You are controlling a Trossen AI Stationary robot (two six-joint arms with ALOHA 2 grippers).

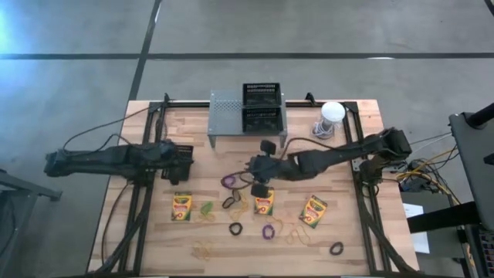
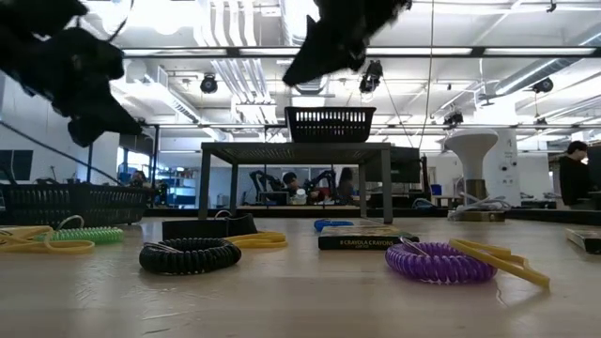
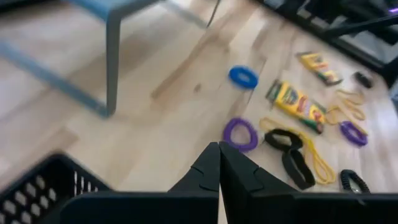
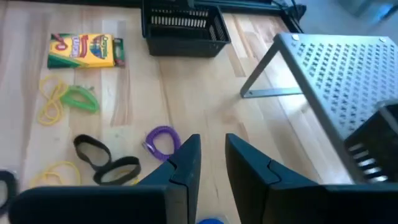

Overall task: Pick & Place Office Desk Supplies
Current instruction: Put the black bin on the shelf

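Three yellow-and-green crayon boxes point(image 1: 181, 207) point(image 1: 264, 202) point(image 1: 313, 211) lie flat on the wooden table, with purple point(image 1: 229, 181), black point(image 1: 235, 228) and green point(image 1: 207, 207) loop bands and tan rubber bands point(image 1: 204, 249) among them. My right gripper point(image 1: 251, 164) is nearly shut and empty above the table's middle; a purple loop point(image 4: 161, 140) lies just beyond its fingers and a blue loop point(image 4: 211, 220) shows below them. My left gripper point(image 1: 185, 158) is shut and empty, raised above a black basket point(image 3: 37, 193) at the table's left. A blue loop point(image 3: 242, 76) also shows in the left wrist view.
A grey mesh rack point(image 1: 231, 116) with black baskets point(image 1: 262, 96) stands at the table's far middle. A white-domed round object point(image 1: 332, 114) stands at the far right. A black basket point(image 1: 181, 154) sits on the table under my left gripper. Bare wood lies along the near edge.
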